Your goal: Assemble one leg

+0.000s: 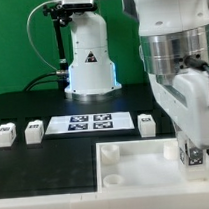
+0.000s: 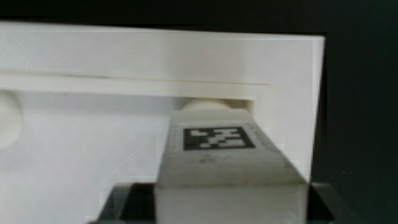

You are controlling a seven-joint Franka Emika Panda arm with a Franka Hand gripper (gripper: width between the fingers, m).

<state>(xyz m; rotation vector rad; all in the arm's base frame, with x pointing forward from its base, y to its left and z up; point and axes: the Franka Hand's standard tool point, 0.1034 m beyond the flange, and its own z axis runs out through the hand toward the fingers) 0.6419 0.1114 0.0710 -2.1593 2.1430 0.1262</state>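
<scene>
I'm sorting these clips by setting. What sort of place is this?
Likely a robotics lab bench: a black table with a fixed marker board, tagged white legs in a row, and a white panel. The gripper holds one leg above that panel.

Gripper [image 1: 193, 155] cut by exterior view's right edge — held leg [image 2: 217, 160] base hidden.

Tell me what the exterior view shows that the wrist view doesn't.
Only the exterior view shows the robot base, the marker board and three loose legs in a row on the black table.

Only the wrist view shows the held leg's tag close up and the round socket just beyond its tip.

Both show the white panel, and the end effector shut on a leg over the panel's corner.
</scene>
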